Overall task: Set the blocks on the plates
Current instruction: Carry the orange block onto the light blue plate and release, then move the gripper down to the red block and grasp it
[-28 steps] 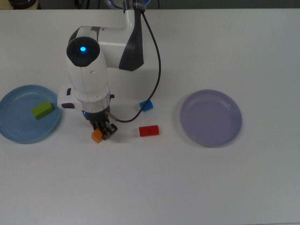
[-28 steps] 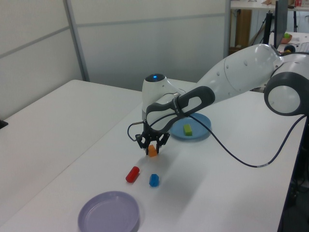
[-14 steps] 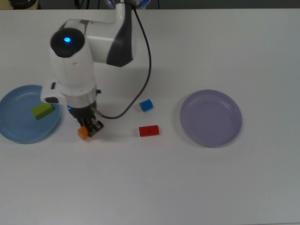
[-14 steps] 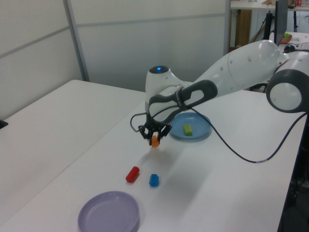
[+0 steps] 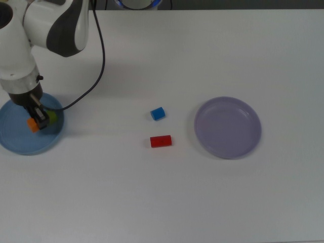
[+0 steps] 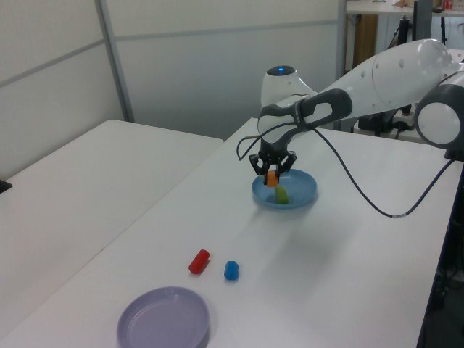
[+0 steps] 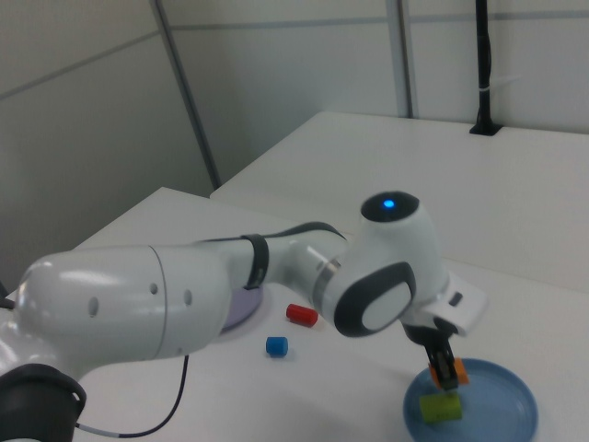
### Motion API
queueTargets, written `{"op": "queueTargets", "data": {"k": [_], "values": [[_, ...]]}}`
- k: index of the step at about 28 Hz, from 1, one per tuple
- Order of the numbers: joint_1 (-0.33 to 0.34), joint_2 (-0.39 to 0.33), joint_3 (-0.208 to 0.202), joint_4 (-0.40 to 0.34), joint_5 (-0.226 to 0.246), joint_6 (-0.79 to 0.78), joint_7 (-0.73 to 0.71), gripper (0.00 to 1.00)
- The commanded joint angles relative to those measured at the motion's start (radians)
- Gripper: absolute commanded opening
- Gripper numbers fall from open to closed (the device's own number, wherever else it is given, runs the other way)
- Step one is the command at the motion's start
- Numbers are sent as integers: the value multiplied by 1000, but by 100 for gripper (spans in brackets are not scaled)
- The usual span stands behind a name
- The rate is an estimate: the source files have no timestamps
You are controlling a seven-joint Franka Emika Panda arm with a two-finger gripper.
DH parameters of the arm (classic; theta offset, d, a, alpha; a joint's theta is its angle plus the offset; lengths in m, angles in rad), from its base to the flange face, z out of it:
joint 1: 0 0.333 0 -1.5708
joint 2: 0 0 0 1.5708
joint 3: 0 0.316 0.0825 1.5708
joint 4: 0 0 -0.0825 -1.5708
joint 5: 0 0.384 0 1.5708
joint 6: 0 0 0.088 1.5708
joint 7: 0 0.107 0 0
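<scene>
White table (image 5: 202,202): orange block (image 5: 33,124) clamped in pincer (image 5: 37,120).

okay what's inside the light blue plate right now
A green block lies in the light blue plate. The gripper holds an orange block just above it. In the top view the gripper partly covers the green block.

Orange block (image 5: 33,124) clamped in gripper (image 5: 38,120), hanging over light blue plate (image 5: 20,144). Green block (image 6: 282,194) lies on that plate. Red block (image 5: 161,141) and blue cube (image 5: 158,113) lie on table beside empty lavender plate (image 5: 228,127).
</scene>
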Motion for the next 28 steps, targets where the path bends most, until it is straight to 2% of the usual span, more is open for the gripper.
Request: {"op": "queueTargets", "data": {"k": [1, 3, 4, 5, 8, 9, 11, 14, 18, 21, 24, 28], "values": [[-6, 37, 2, 10, 13, 44, -23, 14], [-15, 38, 2, 12, 18, 47, -24, 16], [-25, 38, 4, 13, 19, 47, -21, 21], [-29, 37, 4, 13, 25, 47, -18, 39], [-29, 35, 4, 13, 36, 46, -20, 56], [-29, 32, 4, 15, 38, 46, -20, 74], [-29, 28, 4, 15, 39, 43, -18, 93], [-29, 11, 4, 15, 38, 38, -20, 100], [-28, -9, 11, 13, 38, 27, -18, 100], [-3, -34, 20, 15, 59, -11, -11, 100], [58, -58, 37, 13, 81, -42, 17, 100], [139, -60, 37, 13, 79, -74, 58, 100]]}}
